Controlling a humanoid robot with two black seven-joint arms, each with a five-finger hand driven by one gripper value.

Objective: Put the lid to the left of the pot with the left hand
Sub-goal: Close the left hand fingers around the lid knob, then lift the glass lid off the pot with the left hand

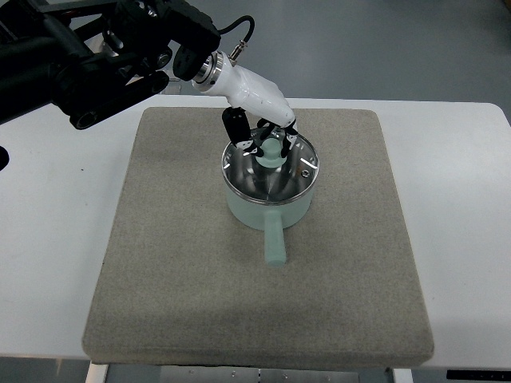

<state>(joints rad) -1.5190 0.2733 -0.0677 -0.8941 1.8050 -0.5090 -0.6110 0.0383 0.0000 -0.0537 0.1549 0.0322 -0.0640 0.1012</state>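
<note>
- lid [270,167]: glass with metal rim, sits flat on the pot [267,203], mint knob [271,150] at centre; not lifted yet as far as the top view shows
- pot: mint green, handle [274,239] points toward the robot's side; stands about mid-mat, slightly toward the far edge
- left hand [267,137]: arm comes in from upper left, white palm above the far rim of the lid, dark fingers [236,126] curled down around the knob; looks closed on it, though actual contact is hard to confirm from above
- right hand: not in view
- mat [160,263]: grey felt on white table [48,239]; wide bare stretch left of the pot, which is the drop zone
- step, my read: secure the knob grasp, then lift
- doing it well: pinch the knob squarely, raise straight up until the rim clears the pot so the pot doesn't drag, keep the lid level, carry left, set down flat on the mat, apart from the pot
- risk: smooth knob, lid could tilt or slip
</note>
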